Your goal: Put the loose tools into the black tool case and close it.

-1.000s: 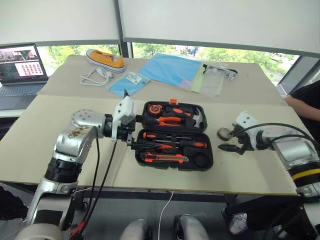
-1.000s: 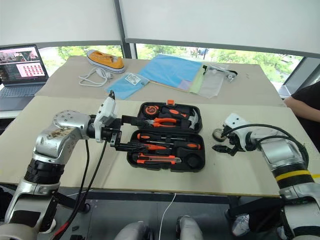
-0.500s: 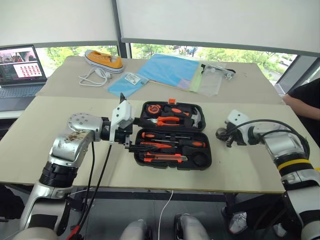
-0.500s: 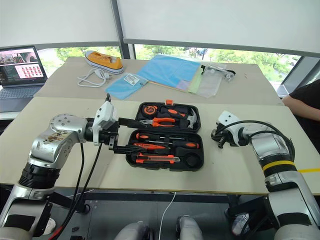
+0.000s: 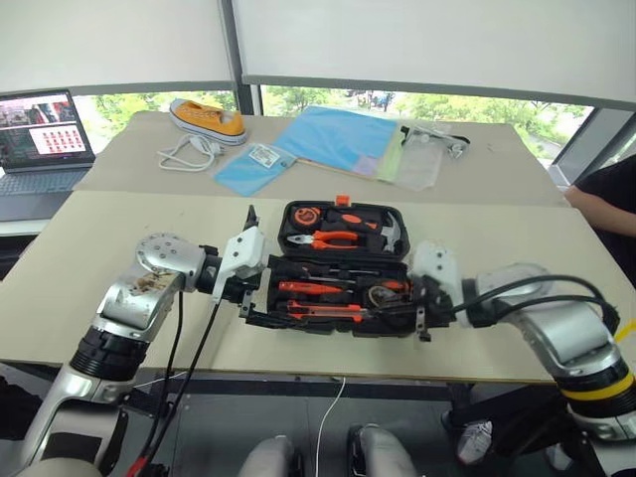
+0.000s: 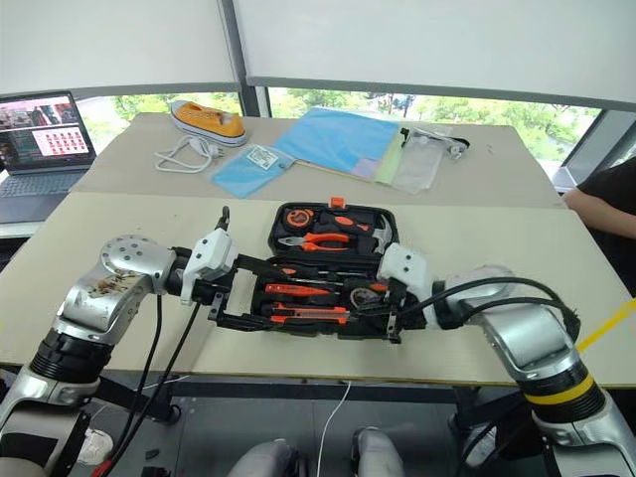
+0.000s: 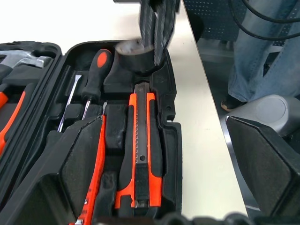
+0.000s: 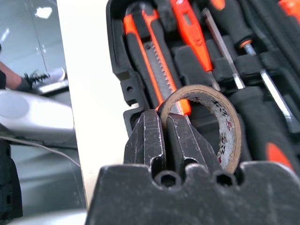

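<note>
Laptop (image 5: 40, 129): open, far left on the rear table.
Shoe (image 5: 209, 117): yellow, on the rear table beside a white cable (image 5: 189, 152).
Left gripper (image 5: 260, 290): fingers spread wide at the left end of the case, one finger over the tools inside, holding nothing.
Tool case (image 5: 343, 270): black, lid open, lying flat on the front table (image 5: 89, 258).
Lid half: orange-handled pliers (image 5: 333, 238) and a hammer (image 5: 394, 235).
Near half: screwdrivers (image 5: 308, 288) and the utility knife (image 7: 140, 150) lie in their recesses.
Tape roll (image 8: 206, 124): pinched by its rim, held over the right end of the near half.
Right gripper (image 8: 164, 140): fingers pressed together on the tape roll's wall.
Person (image 5: 611, 204): dark sleeve at the far right edge.
</note>
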You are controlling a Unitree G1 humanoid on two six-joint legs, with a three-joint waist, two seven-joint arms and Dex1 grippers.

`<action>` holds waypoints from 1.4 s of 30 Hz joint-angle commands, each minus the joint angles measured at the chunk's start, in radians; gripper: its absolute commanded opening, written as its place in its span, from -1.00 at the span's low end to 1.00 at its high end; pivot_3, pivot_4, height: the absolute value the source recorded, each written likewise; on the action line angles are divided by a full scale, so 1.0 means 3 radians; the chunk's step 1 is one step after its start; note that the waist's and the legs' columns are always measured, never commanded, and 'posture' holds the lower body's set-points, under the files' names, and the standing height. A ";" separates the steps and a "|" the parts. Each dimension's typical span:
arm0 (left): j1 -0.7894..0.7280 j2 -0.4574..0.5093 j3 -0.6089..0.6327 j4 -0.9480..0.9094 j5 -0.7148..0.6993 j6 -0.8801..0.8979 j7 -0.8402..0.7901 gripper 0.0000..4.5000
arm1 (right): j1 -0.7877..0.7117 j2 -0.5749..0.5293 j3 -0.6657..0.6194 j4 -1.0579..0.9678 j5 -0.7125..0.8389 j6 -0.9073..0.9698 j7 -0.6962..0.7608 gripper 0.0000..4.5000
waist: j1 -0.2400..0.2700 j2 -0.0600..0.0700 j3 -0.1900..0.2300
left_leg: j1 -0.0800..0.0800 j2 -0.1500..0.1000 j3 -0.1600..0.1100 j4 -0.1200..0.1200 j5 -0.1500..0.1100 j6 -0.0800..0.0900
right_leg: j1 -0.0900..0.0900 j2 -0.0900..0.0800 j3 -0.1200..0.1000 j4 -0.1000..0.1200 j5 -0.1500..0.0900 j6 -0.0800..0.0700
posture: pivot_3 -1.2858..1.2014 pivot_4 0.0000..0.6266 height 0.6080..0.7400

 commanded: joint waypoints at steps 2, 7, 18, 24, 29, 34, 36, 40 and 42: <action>-0.0096 -0.0013 0.0005 0.0016 0.0010 -0.0088 -0.0009 1.00 | 0.0169 -0.0300 0.0052 -0.0110 -0.0166 -0.0109 0.0037 -0.97 | 0.0015 0.0000 0.0000 | -0.0002 -0.0002 0.0000 0.0000 0.0004 0.0009 | -0.0001 -0.0001 -0.0001 -0.0001 0.0001 0.0002 | 0.03 -0.52 0.67; -0.0122 -0.0038 -0.0020 0.0118 0.0054 -0.0174 -0.0014 1.00 | 0.0281 -0.0456 0.0081 -0.0217 -0.0175 -0.0142 0.0084 -0.97 | 0.0001 -0.0001 -0.0001 | -0.0001 -0.0001 0.0000 -0.0002 0.0004 0.0009 | 0.0000 0.0001 -0.0001 -0.0002 0.0001 0.0002 | 0.03 -0.52 0.67; -0.0169 -0.0075 -0.0034 0.0234 0.0093 -0.0264 -0.0034 1.00 | 0.0167 -0.0317 -0.0208 -0.0372 0.0238 0.0187 0.0117 0.01 | 0.0018 -0.0002 0.0000 | -0.0002 0.0000 -0.0004 -0.0006 0.0004 0.0010 | 0.0000 0.0001 -0.0005 -0.0005 0.0000 0.0003 | 0.03 -0.52 0.67; -0.0184 -0.0066 0.0052 0.0318 0.0138 -0.0198 0.0116 1.00 | 0.0039 -0.0316 -0.0663 -0.0345 0.0632 0.0481 0.0049 0.42 | 0.0002 -0.0002 0.0000 | -0.0003 0.0001 -0.0004 -0.0003 0.0004 0.0010 | 0.0001 0.0001 -0.0006 -0.0005 0.0001 0.0002 | 0.03 -0.52 0.67; -0.0185 -0.0009 0.0279 0.0778 0.0212 -0.0247 0.0429 0.77 | 0.0017 -0.0276 -0.0949 0.0170 0.0559 0.0386 -0.0176 0.19 | 0.0000 -0.0002 0.0000 | -0.0002 0.0001 -0.0004 -0.0003 0.0004 0.0010 | 0.0001 0.0000 -0.0005 -0.0004 0.0001 0.0003 | 0.03 -0.52 0.67; -0.0207 0.0109 0.0312 0.1421 0.0513 -0.0596 0.0642 0.01 | 0.0030 -0.0297 -0.0839 0.0787 0.0138 -0.0159 -0.0354 -0.50 | -0.0010 -0.0002 0.0000 | -0.0001 0.0000 -0.0003 -0.0006 0.0004 0.0011 | -0.0002 0.0001 -0.0005 0.0000 0.0001 0.0002 | 0.03 -0.52 0.67; -0.0240 0.0100 0.0259 0.1626 0.0631 -0.0772 0.0667 -0.33 | 0.0030 -0.0271 -0.0741 0.0956 0.0006 -0.0372 -0.0348 -0.81 | -0.0011 -0.0002 0.0000 | -0.0002 0.0000 -0.0002 -0.0010 0.0004 0.0010 | -0.0004 0.0001 -0.0005 -0.0001 0.0001 0.0001 | 0.03 -0.52 0.67; -0.0343 -0.0070 0.0152 0.1860 0.0768 -0.0964 0.0668 -0.96 | -0.0042 -0.0212 -0.0416 0.1304 -0.0373 -0.0889 -0.0318 -1.00 | -0.0002 -0.0002 0.0000 | -0.0003 -0.0002 0.0000 -0.0015 0.0005 0.0010 | -0.0006 0.0001 -0.0007 -0.0003 0.0001 0.0002 | 0.03 -0.52 0.67; -0.0389 -0.0160 0.0109 0.1911 0.0817 -0.0993 0.0684 -0.96 | -0.0109 -0.0174 -0.0281 0.1443 -0.0546 -0.1119 -0.0312 -1.00 | -0.0001 -0.0002 0.0000 | -0.0005 -0.0005 0.0001 -0.0015 0.0005 0.0011 | -0.0006 -0.0002 -0.0008 -0.0004 0.0001 0.0002 | 0.03 -0.52 0.67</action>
